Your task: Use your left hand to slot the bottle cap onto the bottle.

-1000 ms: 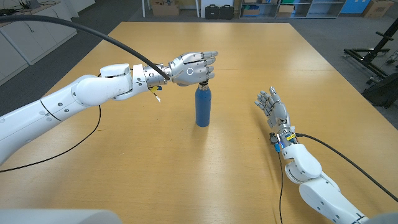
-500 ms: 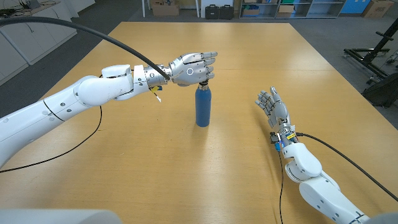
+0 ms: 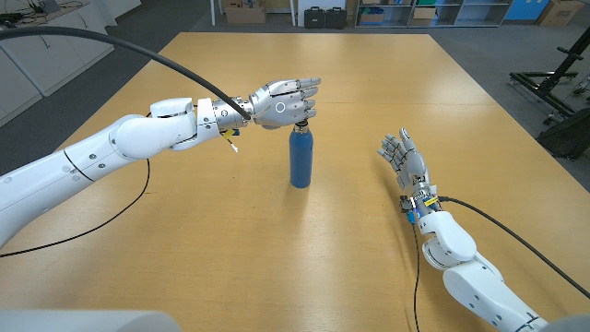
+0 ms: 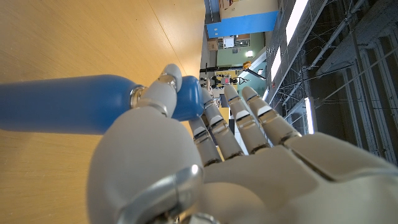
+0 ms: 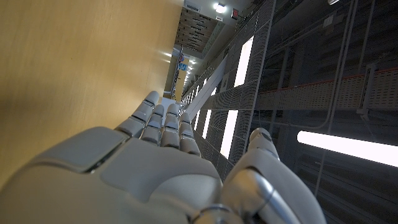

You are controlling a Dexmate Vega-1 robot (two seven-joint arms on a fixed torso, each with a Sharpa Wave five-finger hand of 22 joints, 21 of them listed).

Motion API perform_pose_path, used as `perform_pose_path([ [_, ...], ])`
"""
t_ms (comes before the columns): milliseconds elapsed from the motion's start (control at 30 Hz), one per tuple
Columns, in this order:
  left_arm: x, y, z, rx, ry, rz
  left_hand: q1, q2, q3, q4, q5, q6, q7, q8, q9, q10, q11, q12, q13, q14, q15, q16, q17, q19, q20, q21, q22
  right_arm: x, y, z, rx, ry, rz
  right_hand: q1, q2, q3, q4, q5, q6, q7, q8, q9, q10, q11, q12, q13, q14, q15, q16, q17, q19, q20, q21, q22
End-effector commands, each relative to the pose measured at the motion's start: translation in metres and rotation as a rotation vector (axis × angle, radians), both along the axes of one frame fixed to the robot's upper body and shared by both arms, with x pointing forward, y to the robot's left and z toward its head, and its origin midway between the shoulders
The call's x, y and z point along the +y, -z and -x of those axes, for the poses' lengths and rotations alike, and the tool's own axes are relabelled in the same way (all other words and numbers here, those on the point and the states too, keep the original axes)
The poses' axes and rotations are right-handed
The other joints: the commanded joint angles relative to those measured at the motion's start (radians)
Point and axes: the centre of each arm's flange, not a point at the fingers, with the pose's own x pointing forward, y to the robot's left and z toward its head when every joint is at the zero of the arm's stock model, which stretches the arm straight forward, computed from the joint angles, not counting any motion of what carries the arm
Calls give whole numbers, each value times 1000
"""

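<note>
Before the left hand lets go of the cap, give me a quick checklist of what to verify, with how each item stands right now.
1. Blue bottle upright on the table: ok.
2. Left hand directly over the bottle's top: ok.
3. Bottle cap pinched in the left hand at the bottle's neck: ok in the left wrist view.
4. Cap fully seated and square on the neck: cannot tell, the fingers cover the joint.
5. Right hand apart from the bottle, holding nothing: ok.
6. Black cable over the left arm clear of the bottle: ok.
</note>
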Motion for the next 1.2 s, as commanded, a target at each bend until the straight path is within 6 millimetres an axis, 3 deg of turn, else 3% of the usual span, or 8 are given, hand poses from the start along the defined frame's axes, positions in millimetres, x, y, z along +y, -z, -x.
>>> perform_pose_path([
  [33, 3, 3, 0, 0, 2, 2, 10, 37, 30, 25, 11, 45, -12, 11, 3, 39, -26, 6, 4, 12, -169, 1, 4, 10, -74, 3, 3, 4, 2, -1, 5, -2, -1, 2, 6, -3, 0, 7, 8, 4, -1, 4, 1, 1, 5, 2, 6, 1, -1, 5, 12, -1, -3, 2],
  [1200, 9, 18, 0, 10, 7, -3, 3, 36, 31, 28, 10, 43, -12, 15, 3, 35, -25, 5, 5, 11, -170, -1, 4, 8, -74, 2, 3, 11, -2, -4, 5, -11, 27, 3, 8, -4, 0, 7, 10, 2, -1, 4, 3, -2, 5, 2, 7, 1, -1, 5, 13, -1, -9, 2],
])
